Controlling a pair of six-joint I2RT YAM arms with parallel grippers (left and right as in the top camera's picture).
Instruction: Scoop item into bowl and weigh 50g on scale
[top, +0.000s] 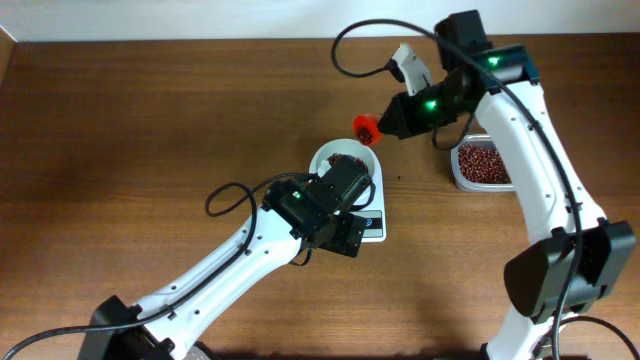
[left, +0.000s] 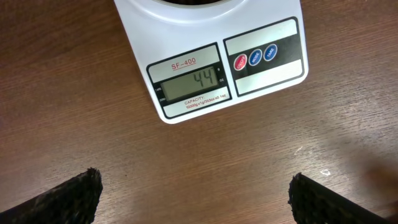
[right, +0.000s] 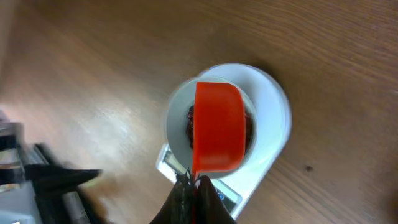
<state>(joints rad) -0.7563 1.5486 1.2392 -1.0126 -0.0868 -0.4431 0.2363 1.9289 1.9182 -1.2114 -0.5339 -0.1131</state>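
The left arm stretches diagonally up from the near edge, wrist pitched downward. The left tool is spread wide, its fingers far apart with nothing between them. The right arm rises, then bends leftward at the elbow. The right tool is pinched tight on the handle of a red scoop.

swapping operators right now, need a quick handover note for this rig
Left gripper: jaws open, empty, hovering over the table in front of the scale.
Right gripper: shut on the orange scoop, held over the bowl.
Done: the bowl is on the scale with beans in it; the display reads 44.
Left: add a few more from the tub by the right arm to reach 50.
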